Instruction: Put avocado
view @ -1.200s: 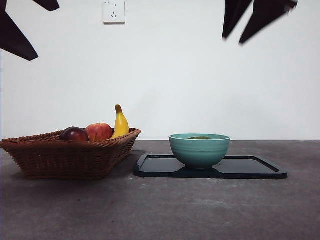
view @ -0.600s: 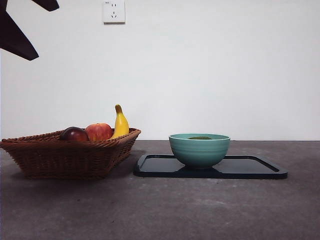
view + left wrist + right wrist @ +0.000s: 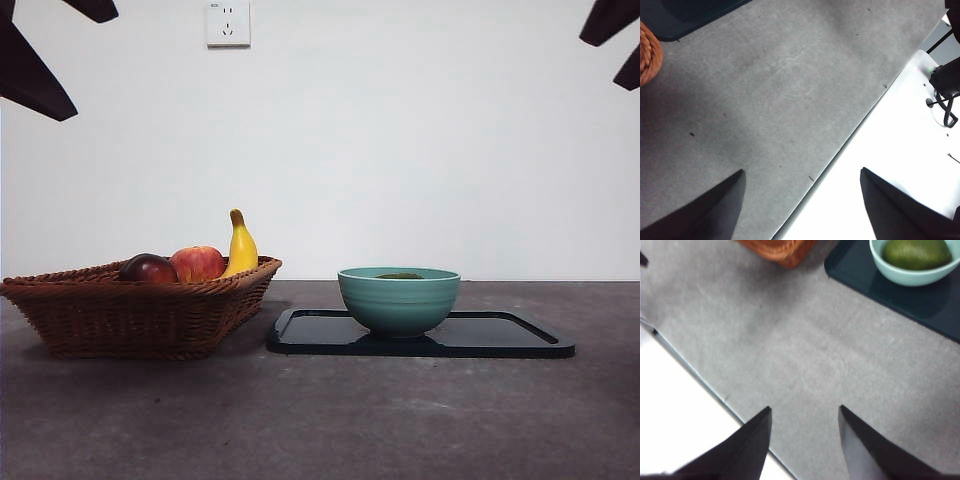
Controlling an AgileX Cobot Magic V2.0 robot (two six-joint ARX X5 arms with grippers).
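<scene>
At the top right corner of the front view a black gripper tip now shows again, where half a second ago that corner was bare wall and a second ago a larger dark arm hung further in toward the middle; the other black tip at the top left corner has not shifted, and nothing on the table has moved. Both arms wait high above the grey table (image 3: 320,420). The left gripper (image 3: 802,200) is released, jaws spread wide with nothing between them, over the table's edge. The right gripper (image 3: 805,440) is likewise released and holds nothing, its jaws parted over bare tabletop. The avocado (image 3: 916,253) lies in the teal bowl (image 3: 399,299), only its dark green top peeking over the rim in the front view. The bowl stands on the black tray (image 3: 500,338). Just beside the tray sits the wicker basket (image 3: 140,310), holding a dark red-purple fruit (image 3: 148,268), a red apple (image 3: 198,263) and a banana (image 3: 240,247) standing upright against its corner. A wall socket (image 3: 227,22) sits above.
</scene>
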